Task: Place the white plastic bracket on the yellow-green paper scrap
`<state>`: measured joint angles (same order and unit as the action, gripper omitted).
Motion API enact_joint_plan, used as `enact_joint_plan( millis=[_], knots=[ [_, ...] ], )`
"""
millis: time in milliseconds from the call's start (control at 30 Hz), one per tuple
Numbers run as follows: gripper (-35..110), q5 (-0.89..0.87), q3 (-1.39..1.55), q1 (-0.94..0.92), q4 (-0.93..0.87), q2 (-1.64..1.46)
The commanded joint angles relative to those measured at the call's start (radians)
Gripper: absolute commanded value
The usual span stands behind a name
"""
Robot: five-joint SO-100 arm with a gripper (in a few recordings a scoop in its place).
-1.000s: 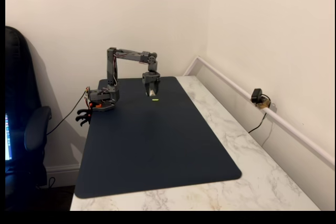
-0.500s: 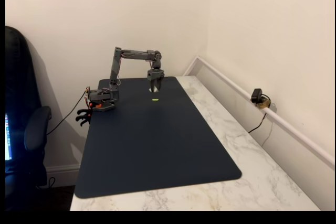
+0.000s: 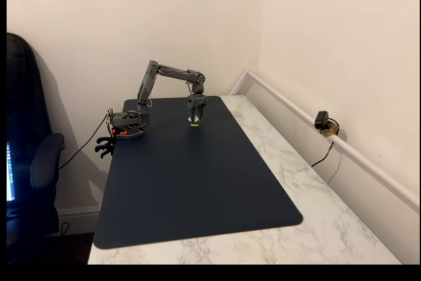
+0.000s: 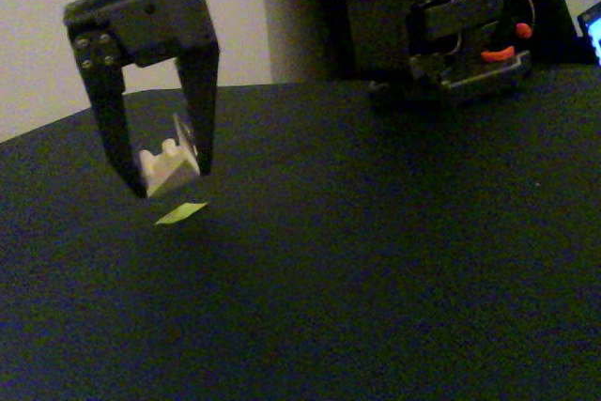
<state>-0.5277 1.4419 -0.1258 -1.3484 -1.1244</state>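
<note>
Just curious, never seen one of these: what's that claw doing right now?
Gripper: fingers closed on the white plastic bracket, held just above the yellow-green paper scrap.

- A dark navy mat [image 3: 197, 182] covers most of the tabletop, its long side running from 12 to 6 o'clock in a fixed view.
- White marble table [image 3: 309, 189] shows bare at 3 and 6 o'clock of the mat.
- A white rail [image 3: 368, 166] runs along the wall at 3 o'clock.
- A small black device [image 3: 322, 122] with a cable sits on that rail.
- A black office chair [image 3: 29, 156] stands at 9 o'clock.
</note>
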Motion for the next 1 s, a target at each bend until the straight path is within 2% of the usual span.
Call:
enact_joint_plan(
  millis=[0,167,267,300,333,733,900,967],
  knots=[
    [0,-0.002,-0.011,-0.035,0.008,-0.026],
    [1,0.003,-0.041,-0.04,0.011,0.029],
    [34,0.032,-0.06,-0.026,-0.002,0.041],
    [42,0.034,-0.063,-0.018,-0.008,0.035],
    [43,0.034,-0.063,-0.012,-0.011,0.029],
    [45,-0.017,-0.069,0.087,-0.141,-0.192],
    [31,-0.006,-0.137,0.198,-0.215,-0.268],
    [18,-0.005,-0.138,0.239,-0.216,-0.281]
  ],
)
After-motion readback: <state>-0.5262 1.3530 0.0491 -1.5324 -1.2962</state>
